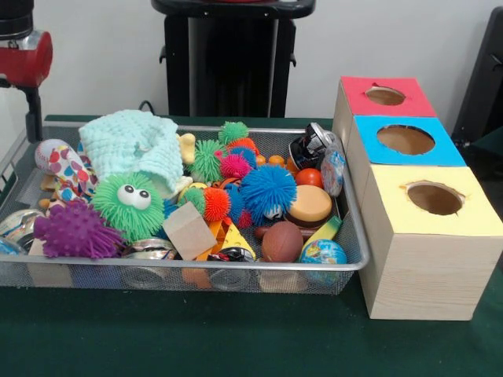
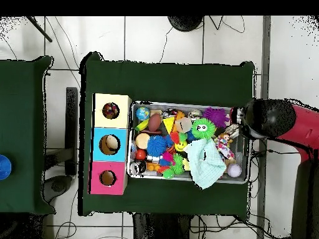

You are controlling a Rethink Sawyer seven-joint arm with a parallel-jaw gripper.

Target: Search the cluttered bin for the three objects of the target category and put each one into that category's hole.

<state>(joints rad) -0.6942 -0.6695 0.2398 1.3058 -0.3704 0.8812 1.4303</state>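
nowhere readable writing on bin (image 1: 357, 263) toys.

Bright, even indoor light, soft shadows, slight blur, no strong glare.

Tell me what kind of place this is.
Probably a robotics lab test station: a green-covered table holds a wire bin of toys beside a wooden box with three coloured holes, cables trailing over the tiled floor.

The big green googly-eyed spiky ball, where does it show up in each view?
Front view: green spiky ball in the bin's left half, just below the mint knitted cloth.
Overhead view: green spiky ball right of the bin's centre, just above the cloth.
Shared landmark: the cloth touching it.
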